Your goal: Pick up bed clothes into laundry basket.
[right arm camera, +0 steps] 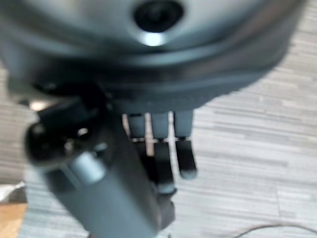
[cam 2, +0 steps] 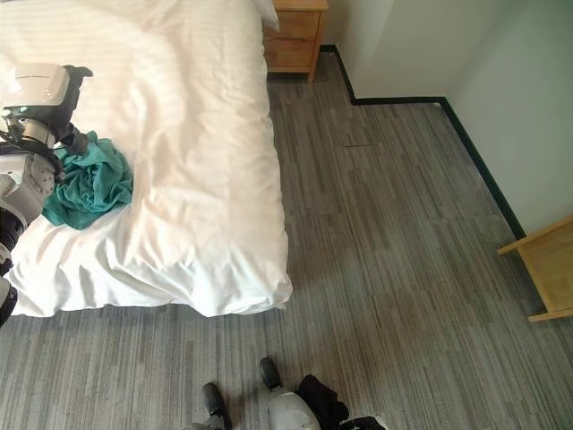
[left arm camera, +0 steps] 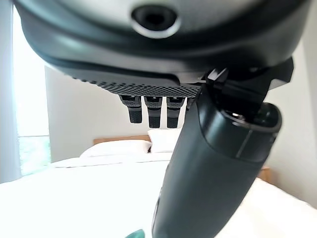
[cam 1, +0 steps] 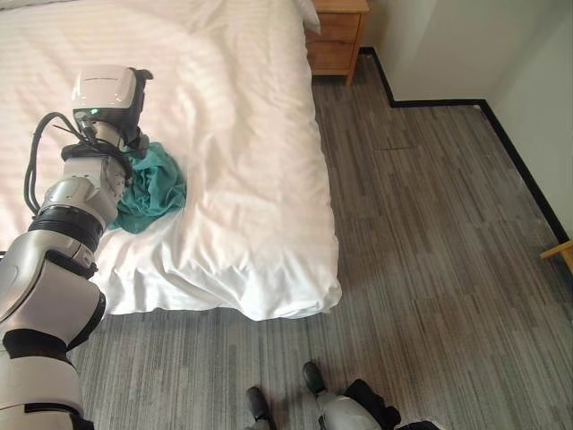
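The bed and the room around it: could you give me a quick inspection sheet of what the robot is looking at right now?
Surface: white striped duvet on the bed, rumpled at the near corner.
Job's things: crumpled teal cloth garment on the duvet near the bed's foot; laundry basket: nothing seen.
Clutter: nothing seen.
Hands: left hand beside the garment, fingers straight; right hand above the floor, fingers nearly closed.
Cables: black cables looping at the left wrist, thin cable on the floor.
Surroundings: grey striped carpet floor, wooden nightstand, white pillows.

Grey floor, white bed, wooden nightstand.
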Motion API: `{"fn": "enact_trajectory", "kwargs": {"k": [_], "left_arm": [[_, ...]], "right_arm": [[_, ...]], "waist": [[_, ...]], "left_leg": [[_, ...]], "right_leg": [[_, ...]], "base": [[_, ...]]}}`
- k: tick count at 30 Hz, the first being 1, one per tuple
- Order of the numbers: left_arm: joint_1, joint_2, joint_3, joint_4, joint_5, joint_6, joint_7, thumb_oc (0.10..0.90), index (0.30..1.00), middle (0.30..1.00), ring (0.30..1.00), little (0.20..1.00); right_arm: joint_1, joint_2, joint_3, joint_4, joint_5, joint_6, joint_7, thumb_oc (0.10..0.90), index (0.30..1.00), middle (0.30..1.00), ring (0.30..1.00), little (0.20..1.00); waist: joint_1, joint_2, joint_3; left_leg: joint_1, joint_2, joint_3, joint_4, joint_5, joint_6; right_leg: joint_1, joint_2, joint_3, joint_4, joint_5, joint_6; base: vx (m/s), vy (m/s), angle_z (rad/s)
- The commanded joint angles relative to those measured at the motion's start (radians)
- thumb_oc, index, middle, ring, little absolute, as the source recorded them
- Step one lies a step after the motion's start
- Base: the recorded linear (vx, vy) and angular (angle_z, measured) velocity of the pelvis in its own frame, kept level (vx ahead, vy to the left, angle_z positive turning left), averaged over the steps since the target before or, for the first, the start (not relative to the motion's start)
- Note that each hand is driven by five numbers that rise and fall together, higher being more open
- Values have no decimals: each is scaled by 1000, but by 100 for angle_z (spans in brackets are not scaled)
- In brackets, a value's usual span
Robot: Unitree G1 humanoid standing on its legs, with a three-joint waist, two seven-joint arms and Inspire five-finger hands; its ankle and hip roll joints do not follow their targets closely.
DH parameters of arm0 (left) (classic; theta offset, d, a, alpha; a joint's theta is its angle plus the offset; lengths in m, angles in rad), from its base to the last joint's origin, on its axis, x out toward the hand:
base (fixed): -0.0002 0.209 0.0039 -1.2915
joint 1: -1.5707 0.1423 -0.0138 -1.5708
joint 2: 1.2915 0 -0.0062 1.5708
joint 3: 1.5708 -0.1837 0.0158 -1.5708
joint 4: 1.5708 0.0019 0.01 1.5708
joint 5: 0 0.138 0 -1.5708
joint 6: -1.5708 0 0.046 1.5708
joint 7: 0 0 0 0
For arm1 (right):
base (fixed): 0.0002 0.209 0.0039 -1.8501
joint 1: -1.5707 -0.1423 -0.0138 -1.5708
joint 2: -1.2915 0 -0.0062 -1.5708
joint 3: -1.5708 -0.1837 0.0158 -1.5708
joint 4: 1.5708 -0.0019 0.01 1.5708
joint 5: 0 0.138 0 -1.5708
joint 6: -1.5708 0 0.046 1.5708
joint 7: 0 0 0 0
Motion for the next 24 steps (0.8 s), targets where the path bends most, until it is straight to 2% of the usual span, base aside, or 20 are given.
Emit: {"fn": "enact_trajectory", "kwargs": {"k": [1, 9, 11, 14, 19, 20, 21, 24], "left_arm": [[-205, 67, -16, 103, 40, 25, 53, 800, 900, 900, 900, 900], [-199, 84, -13, 157, 57, 52, 74, 800, 900, 900, 900, 900], [-218, 105, -39, 150, 84, 67, 109, 800, 900, 900, 900, 900], [-215, 123, -51, 156, 95, 71, 115, 800, 900, 900, 900, 900], [-151, 97, -26, 231, 94, 68, 75, 800, 900, 900, 900, 900], [-130, 84, -12, 251, 94, 65, 60, 587, 580, 580, 580, 580], [-129, 83, -11, 252, 94, 64, 61, 400, 300, 300, 300, 300], [-112, 68, 14, 279, 71, 51, 45, 400, 300, 300, 300, 300]], "right_arm": [[35, -74, 36, 82, 14, 1, -11, 400, 300, 300, 300, 300], [5, -95, 38, 97, 26, 4, -22, 400, 300, 300, 300, 300], [-25, -102, 45, 103, 36, 0, -37, 400, 300, 300, 300, 300], [-23, -101, 51, 99, 50, -11, -42, 400, 300, 300, 300, 300], [-34, -78, 64, 83, 42, -22, -72, 400, 300, 300, 300, 300], [-47, -84, 63, 83, 44, -18, -72, 400, 300, 300, 300, 300], [-47, -85, 63, 83, 44, -18, -72, 400, 300, 300, 300, 300], [-79, -121, 50, 90, 59, -14, -70, 400, 300, 300, 300, 300]], "waist": [[8, -8, -70], [10, -22, -48], [15, -34, -2], [11, -42, 17], [6, -40, 72], [5, -41, 76], [4, -40, 75], [4, -40, 78]], "left_leg": [[26, 25, -59, 3, -88, -62], [-37, 31, -58, 3, -69, -65], [-90, 35, -64, 3, -51, -66], [-117, 39, -67, 3, -42, -69], [-201, 44, -78, 3, -21, -74], [-211, 45, -79, 3, -18, -76], [-212, 45, -79, 3, -18, -76], [-222, 43, -80, 3, -18, -77]], "right_leg": [[6, -109, -2, 9, -71, 143], [-58, -102, -6, 11, -56, 142], [-109, -92, -5, 12, -42, 139], [-133, -88, -9, 10, -35, 136], [-209, -86, -17, 3, -14, 133], [-216, -86, -19, 3, -14, 132], [-217, -86, -19, 3, -13, 132], [-230, -84, -16, 3, -14, 131]], "base": [[0, 0, 0], [-28, -4, 0], [-79, -13, -1], [-54, -19, 0], [-54, 5, 2], [-30, 4, 6], [-26, 6, 3], [0, 0, 0]]}}
